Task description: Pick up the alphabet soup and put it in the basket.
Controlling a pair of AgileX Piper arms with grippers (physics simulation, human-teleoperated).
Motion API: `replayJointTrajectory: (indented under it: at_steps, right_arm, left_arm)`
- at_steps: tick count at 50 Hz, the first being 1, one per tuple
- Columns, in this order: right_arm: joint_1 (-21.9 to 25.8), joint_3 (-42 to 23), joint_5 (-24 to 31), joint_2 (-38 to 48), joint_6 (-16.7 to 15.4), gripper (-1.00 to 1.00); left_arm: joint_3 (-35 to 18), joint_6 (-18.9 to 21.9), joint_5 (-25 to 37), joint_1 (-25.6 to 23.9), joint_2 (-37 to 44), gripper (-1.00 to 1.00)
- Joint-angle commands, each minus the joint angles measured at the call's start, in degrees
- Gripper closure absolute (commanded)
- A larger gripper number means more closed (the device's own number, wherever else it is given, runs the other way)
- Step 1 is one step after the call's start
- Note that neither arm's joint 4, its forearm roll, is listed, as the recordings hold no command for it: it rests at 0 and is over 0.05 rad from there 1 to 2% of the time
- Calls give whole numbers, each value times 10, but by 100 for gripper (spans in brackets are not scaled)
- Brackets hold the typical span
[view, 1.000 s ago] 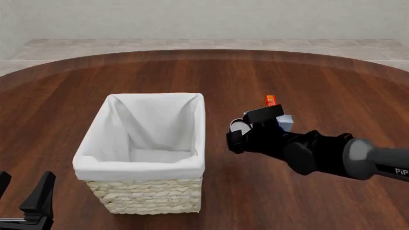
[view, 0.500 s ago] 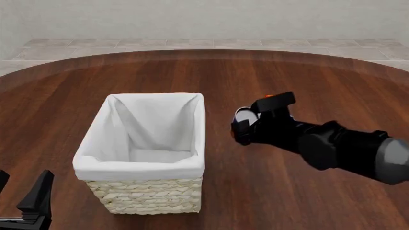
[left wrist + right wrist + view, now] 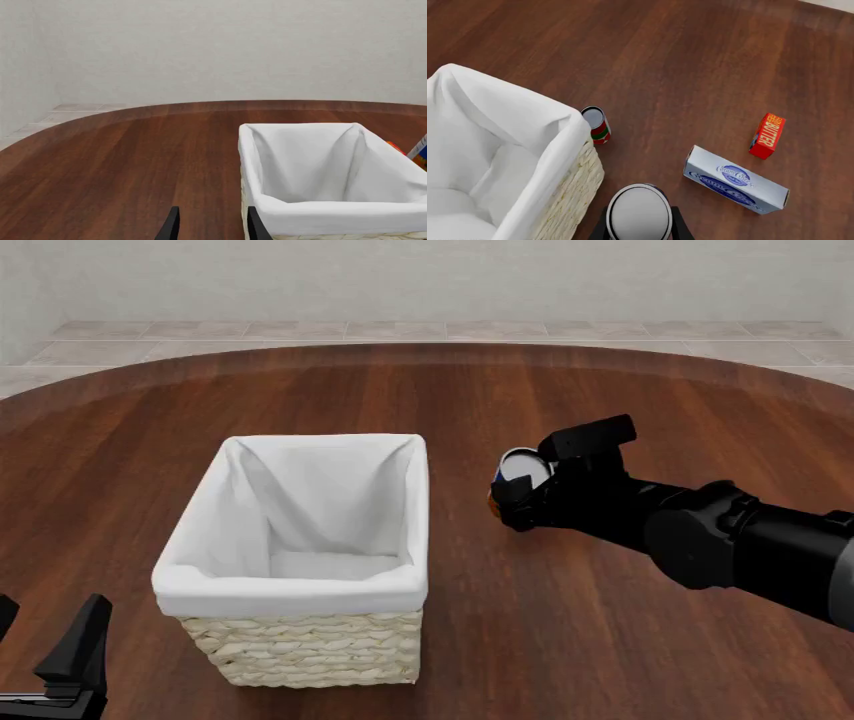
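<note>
left gripper [image 3: 211, 225]: two black fingertips [image 3: 169, 227] visible, apart, nothing between them. dark brown wooden table [image 3: 120, 160] under them. large rectangular wicker basket lined with white cloth folded over its rim [image 3: 333, 170] just beside the fingertips, interior looks bare. sliver of an orange and blue-white object [image 3: 417, 152] past the basket's far edge, unidentifiable. pale grey wall [image 3: 213, 50] behind.

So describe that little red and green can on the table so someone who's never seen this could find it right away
Start at the big pale wicker basket lined with white cloth. Just outside one of its corners, on the dark wooden table, stands a small cylindrical can with a red and green label. Unlike the silver-topped tin in the right hand, it stands free, and its neighbours are boxes.
</note>
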Motion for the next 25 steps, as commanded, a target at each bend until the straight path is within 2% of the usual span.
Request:
replayJointTrajectory:
  at_steps: [1, 18, 25]
  right_arm:
    - [-2, -13, 17, -23, 5, 100]
    - [3, -52, 66, -50, -20, 100]
    - [1, -90, 100, -58, -41, 100]
  left_arm:
    - [0, 0, 0, 0, 0, -100]
    - [3, 0, -1, 0, -3, -100]
    - [3, 0, -1, 0, -3, -100]
